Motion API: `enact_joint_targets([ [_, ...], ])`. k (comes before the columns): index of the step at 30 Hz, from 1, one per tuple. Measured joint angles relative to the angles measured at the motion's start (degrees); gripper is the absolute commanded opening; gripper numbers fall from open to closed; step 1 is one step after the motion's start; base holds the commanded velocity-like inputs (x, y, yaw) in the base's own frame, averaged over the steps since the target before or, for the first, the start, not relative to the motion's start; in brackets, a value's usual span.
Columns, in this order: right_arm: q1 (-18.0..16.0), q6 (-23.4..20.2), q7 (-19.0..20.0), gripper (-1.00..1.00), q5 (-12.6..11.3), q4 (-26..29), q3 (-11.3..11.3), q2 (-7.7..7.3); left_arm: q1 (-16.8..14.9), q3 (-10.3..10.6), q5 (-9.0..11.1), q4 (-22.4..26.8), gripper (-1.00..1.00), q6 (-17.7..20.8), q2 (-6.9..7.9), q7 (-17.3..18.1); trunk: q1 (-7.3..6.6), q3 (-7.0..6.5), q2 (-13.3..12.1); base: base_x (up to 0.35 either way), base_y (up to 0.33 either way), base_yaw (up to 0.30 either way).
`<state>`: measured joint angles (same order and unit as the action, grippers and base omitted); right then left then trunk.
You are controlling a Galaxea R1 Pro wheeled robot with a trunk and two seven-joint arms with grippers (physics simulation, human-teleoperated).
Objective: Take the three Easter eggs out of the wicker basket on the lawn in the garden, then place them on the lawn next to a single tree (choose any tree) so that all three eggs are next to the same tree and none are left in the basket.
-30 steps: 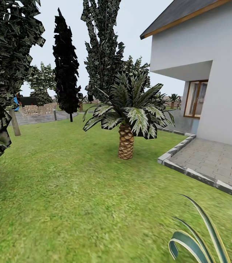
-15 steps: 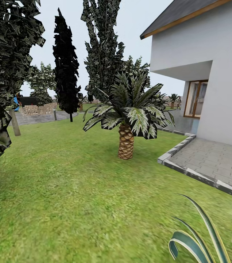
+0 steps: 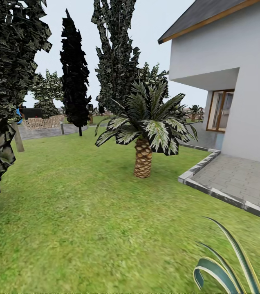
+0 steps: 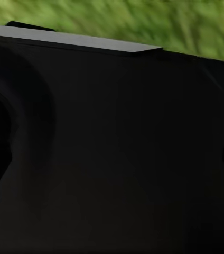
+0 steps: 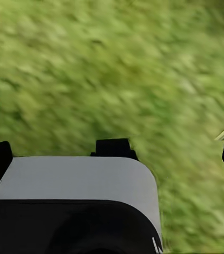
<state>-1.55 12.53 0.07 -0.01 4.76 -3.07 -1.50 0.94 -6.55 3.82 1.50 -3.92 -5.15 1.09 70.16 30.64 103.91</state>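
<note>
out on the grass, no eggs or basket anywhere around

so the head view is looking across the lawn [image 3: 85, 212], wide mottled green grass running from the foreground all the way back. smack in the middle stands a short palm [image 3: 143, 157] with a scaly trunk and striped fronds. behind it there's a tall jagged dark green tree [image 3: 115, 53], and to its left an all-black columnar tree [image 3: 75, 69]. at the left edge you get the thin pale trunk [image 3: 19, 141] of another tree, with its dark mottled crown filling the upper left corner. on the right is a white house [image 3: 228, 61] with a grey roof and a wood-framed door, and a grey paved patio [image 3: 240, 181] with a stone kerb meeting the grass. a striped-leaf plant [image 3: 228, 265] pokes in at the bottom right corner. way at the back left there's a paved path and some brownish fencing, too small to make out.

left wrist view is mostly dark robot body [image 4: 112, 159] with a strip of blurry grass above it. can't tell how that gripper's jaws stand. right wrist view looks over blurred grass with a grey and black part of the robot [image 5: 72, 203] in front, and again i can't tell if those jaws are apart or together.
</note>
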Motion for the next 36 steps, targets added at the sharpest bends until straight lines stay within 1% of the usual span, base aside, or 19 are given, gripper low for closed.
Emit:
enact_joint_targets([
  [7, 0.0, -0.1, 0.0, 1.00, 0.0, 0.6, -0.1, -0.05, 0.0, -0.1, 0.0, 0.0, 1.00, 0.0, -0.03, 0.2, 0.00, 0.00, 0.0, -0.079, 0.317, 0.000],
  [16, 0.0, -0.1, 0.0, 1.00, -0.1, 0.7, -0.2, -0.22, 0.0, 0.0, 0.0, 0.0, 1.00, -0.1, -0.02, 0.3, -0.01, 0.00, 0.0, -0.012, 0.297, 0.000],
  [36, 0.0, -0.1, 0.1, 1.00, 0.0, 0.7, -0.1, -0.22, 0.0, 0.0, 0.1, 0.0, 1.00, 0.0, 0.06, 0.2, 0.00, 0.00, 0.0, 0.000, 0.020, 0.000],
])
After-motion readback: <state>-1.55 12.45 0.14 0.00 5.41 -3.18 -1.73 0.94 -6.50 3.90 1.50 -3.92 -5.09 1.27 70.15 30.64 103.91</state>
